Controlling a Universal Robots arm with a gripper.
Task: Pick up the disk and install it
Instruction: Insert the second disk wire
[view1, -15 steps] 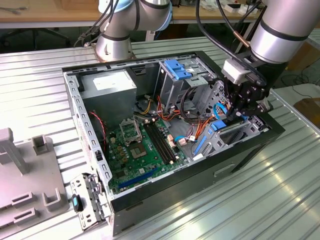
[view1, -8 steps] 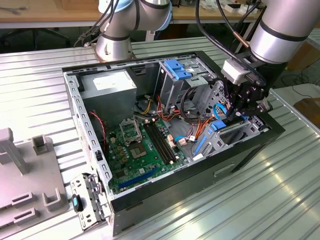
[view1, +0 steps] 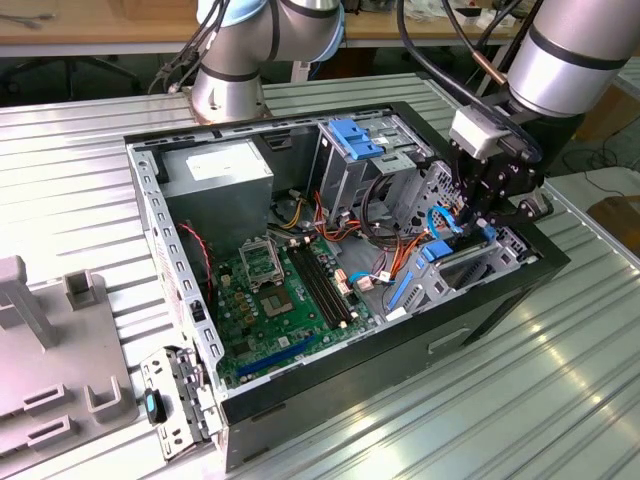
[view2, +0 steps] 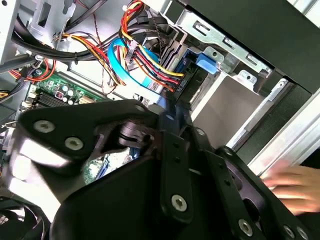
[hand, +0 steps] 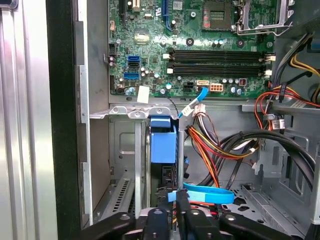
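I see an open computer case (view1: 340, 290) lying on a ribbed metal surface (view1: 500, 400). My end effector (view1: 478, 222) is down inside the case, at the corner on the exterior view's right, right over the metal drive cage (view1: 470, 262). Its black fingers (hand: 172, 217) sit close together, pinched narrow on the edge of the disk (hand: 163, 145). The disk stands on its side in the cage slot, with its bright blue carrier showing between two grey metal walls. I cannot tell how deep it sits in the slot.

Lots of things crowd around it. A flat blue cable (hand: 207, 194) curls just beside the fingers. A thick bunch of red, orange and yellow wires (hand: 210, 150) runs right next to the disk, and fat black cables (hand: 270, 142) loop past them. In the second wrist view the same coloured wires (view2: 150, 55) plug in close to the cage.

Inside the case I also see the green motherboard (view1: 285, 295) on the floor, a grey power supply box (view1: 218, 172) in the far corner, and another blue bracket (view1: 355, 135) on top of a second cage.

A person's hand (view2: 295, 187) rests near the outside of the case in the second wrist view. A grey plastic stand (view1: 55, 350) sits on the surface on the exterior view's left, well apart from the case.
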